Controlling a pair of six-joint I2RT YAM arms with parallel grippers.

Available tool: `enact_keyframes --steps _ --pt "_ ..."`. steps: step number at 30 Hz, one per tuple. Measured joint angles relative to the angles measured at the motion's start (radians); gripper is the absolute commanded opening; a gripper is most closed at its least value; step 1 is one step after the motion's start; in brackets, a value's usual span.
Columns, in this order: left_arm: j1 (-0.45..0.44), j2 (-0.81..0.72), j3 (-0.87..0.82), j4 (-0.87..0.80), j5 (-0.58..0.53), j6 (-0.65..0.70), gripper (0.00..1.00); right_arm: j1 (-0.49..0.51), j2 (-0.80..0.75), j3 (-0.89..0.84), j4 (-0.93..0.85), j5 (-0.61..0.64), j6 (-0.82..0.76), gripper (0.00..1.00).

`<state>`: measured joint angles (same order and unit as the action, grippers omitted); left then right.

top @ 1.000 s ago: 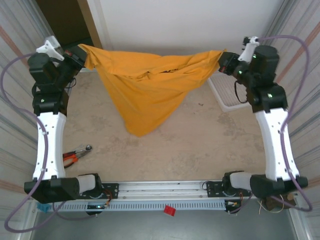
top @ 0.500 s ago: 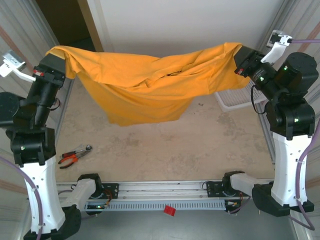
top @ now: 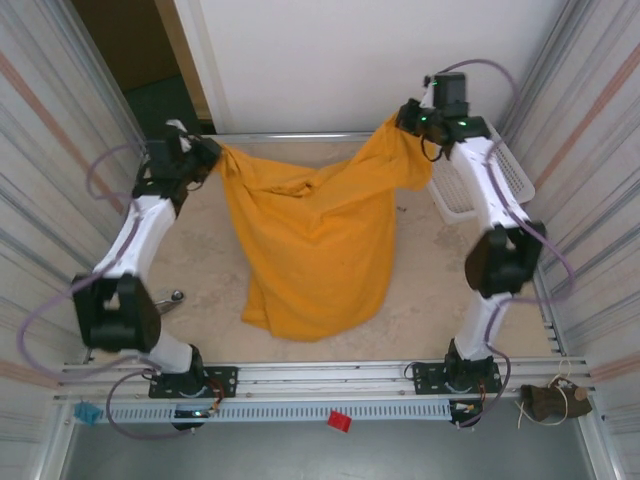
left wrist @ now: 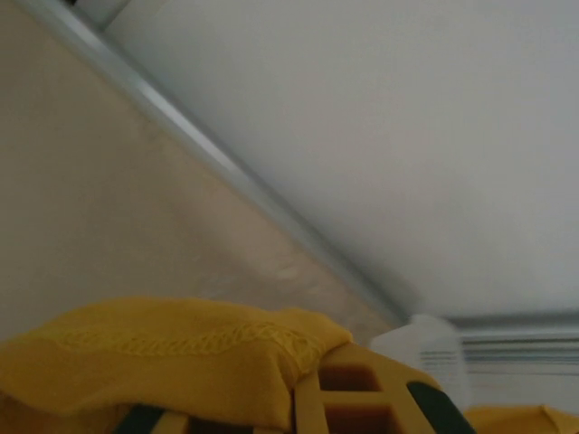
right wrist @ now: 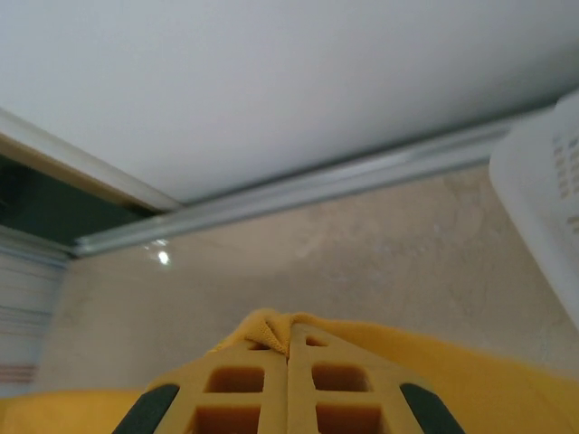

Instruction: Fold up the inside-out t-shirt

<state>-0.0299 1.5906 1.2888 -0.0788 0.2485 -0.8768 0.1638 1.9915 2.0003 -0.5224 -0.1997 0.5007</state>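
Inside-out t-shirt (top: 315,250): mustard orange-yellow cotton, short-sleeved, plain on the side turned to the overhead camera. Hangs by two gathered upper corners, one raised near the table's far-left corner, the other higher up near the far-right corner. Sags between them in a creased, folded-over top edge along the far edge. Drapes down and forward from there as a broad wrinkled sheet over the middle of the table. Ends in a rounded, crumpled lower edge that seems to rest on the tabletop, short of the near edge, slightly left of centre. Shows zigzag stitching along a folded hem, close up in the left wrist view.
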Motion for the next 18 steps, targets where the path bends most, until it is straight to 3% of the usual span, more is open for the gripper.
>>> enact_keyframes --steps 1,3,5,7,9,12,15,18 --pt "-0.003 0.061 0.015 -0.002 -0.004 0.022 0.27 0.009 0.080 0.056 -0.014 0.012 -0.012 0.00" --pt "-0.002 0.163 0.076 -0.006 -0.003 0.064 0.54 0.027 0.227 0.206 -0.058 0.038 -0.040 0.00" --pt "0.006 0.253 0.166 0.002 0.017 0.095 0.66 0.042 0.361 0.389 -0.108 0.061 -0.069 0.49" --pt "0.020 0.285 0.223 0.008 0.043 0.121 0.76 0.055 0.395 0.443 -0.131 0.073 -0.085 0.64" --pt "0.033 0.265 0.228 0.012 0.058 0.144 0.80 0.064 0.358 0.412 -0.159 0.074 -0.095 0.66" --pt "0.046 0.159 0.166 -0.002 0.066 0.160 0.80 0.084 0.153 0.135 -0.132 0.095 -0.098 0.71" --pt "0.035 -0.043 0.004 -0.055 0.061 0.166 0.80 0.118 -0.156 -0.237 -0.089 0.110 -0.085 0.74" --pt "-0.038 -0.269 -0.173 -0.151 0.018 0.176 0.80 0.148 -0.451 -0.557 -0.037 0.101 -0.051 0.74"
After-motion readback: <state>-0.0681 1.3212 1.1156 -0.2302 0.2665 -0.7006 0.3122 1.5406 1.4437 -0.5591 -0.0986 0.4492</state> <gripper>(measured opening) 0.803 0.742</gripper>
